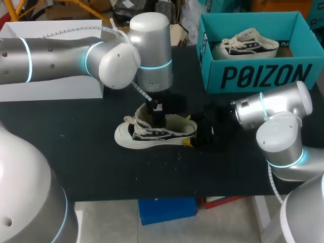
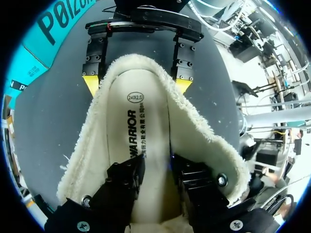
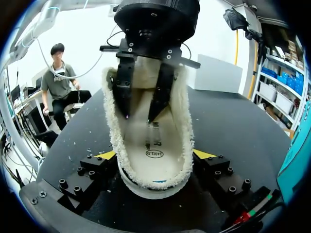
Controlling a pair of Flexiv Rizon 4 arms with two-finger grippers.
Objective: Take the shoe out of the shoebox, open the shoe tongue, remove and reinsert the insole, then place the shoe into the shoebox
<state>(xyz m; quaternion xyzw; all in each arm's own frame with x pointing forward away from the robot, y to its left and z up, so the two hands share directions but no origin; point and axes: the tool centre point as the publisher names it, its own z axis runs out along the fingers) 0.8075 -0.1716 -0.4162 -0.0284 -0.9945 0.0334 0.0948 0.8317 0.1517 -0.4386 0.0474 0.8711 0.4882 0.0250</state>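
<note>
shoe (image 1: pixel 154 132) is sitting upright on the black table (image 1: pixel 91 152), well apart from the teal cardboard shoebox (image 1: pixel 253 76). right gripper (image 3: pixel 154 155) is clamping its rounded heel from both sides, yellow tips pressing against the fleecy cream collar. left gripper (image 2: pixel 158 179) is reaching down into the opening over the smooth off-white insole (image 2: pixel 136 126); can't tell its grip state.

Fuzzy cream fleece lines the canvas shoe (image 1: pixel 152 134); its insole (image 2: pixel 136 145) looks smooth and matt. My left fingers (image 2: pixel 124 179) are matt black metal, the worktop (image 1: pixel 91 167) dull black, the shoebox (image 1: pixel 210 76) smooth teal cardboard.
</note>
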